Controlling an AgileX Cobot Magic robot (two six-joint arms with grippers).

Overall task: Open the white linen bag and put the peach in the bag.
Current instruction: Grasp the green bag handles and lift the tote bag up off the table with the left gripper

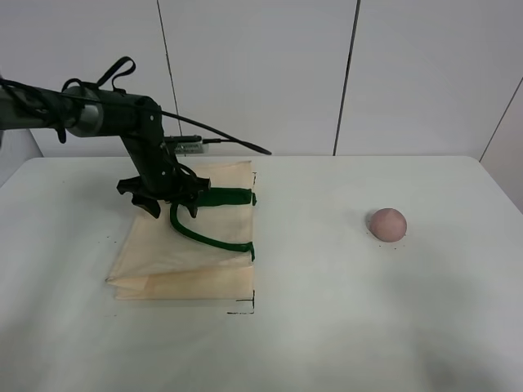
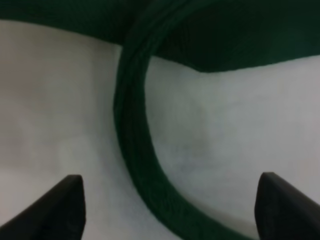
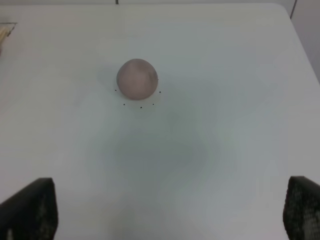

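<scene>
The white linen bag (image 1: 184, 257) lies flat on the table at the left, its dark green strap handles (image 1: 214, 238) spread over its top half. My left gripper (image 1: 172, 207) is open and hangs just above the bag's upper part, straddling one green strap (image 2: 131, 125). Its two dark fingertips (image 2: 60, 207) show wide apart in the left wrist view over the cream fabric (image 2: 225, 140). The peach (image 1: 387, 223) sits alone on the table at the right. My right gripper (image 3: 167, 212) is open and empty, well short of the peach (image 3: 137, 78). It is out of the exterior high view.
The white table (image 1: 327, 327) ends at a wall of white panels behind. Small black corner marks (image 1: 245, 309) lie by the bag's near right corner. A ring of black dots (image 3: 141, 106) surrounds the peach. A corner of the bag (image 3: 4, 32) shows in the right wrist view.
</scene>
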